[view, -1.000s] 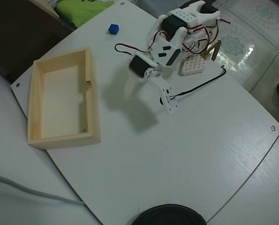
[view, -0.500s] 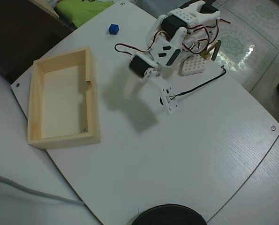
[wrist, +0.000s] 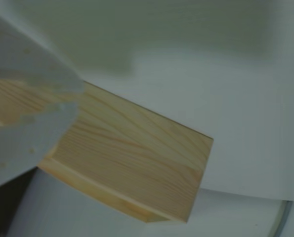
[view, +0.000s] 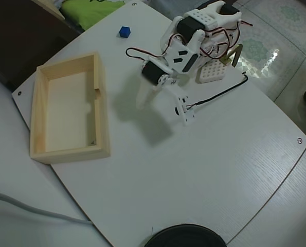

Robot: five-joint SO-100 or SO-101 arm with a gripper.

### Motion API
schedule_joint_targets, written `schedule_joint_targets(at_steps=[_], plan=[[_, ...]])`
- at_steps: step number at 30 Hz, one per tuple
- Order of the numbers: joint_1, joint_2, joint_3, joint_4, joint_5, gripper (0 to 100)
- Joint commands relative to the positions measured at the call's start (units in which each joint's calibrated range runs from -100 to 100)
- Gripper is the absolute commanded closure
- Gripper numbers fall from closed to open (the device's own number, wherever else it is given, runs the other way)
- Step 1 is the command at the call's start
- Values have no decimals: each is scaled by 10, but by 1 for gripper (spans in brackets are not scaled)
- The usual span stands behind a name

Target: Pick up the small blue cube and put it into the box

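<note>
The small blue cube [view: 124,32] lies on the white table near its far edge, in the overhead view only. The box [view: 104,118] of pale wood sits at the left with nothing inside. My gripper [view: 141,104] hangs over bare table, right of the box's notched wall and well below the cube in the picture. In the wrist view the white fingertips [wrist: 63,116] meet at the left with nothing between them, so the gripper [wrist: 70,98] is shut. Behind them is the box's outer wall [wrist: 137,153].
A small white perforated block [view: 210,72] sits by the arm's base [view: 214,20], with a black cable [view: 219,92] trailing right. A black round object [view: 186,237] pokes in at the bottom edge. A grey cable [view: 34,211] crosses the lower left.
</note>
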Motion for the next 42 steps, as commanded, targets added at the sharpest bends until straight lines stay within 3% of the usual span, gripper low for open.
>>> schedule_joint_targets(at_steps=[1,42], plan=[[-3,-4,9,-8,1,99],[-7,-4,8,-7,-3,99]])
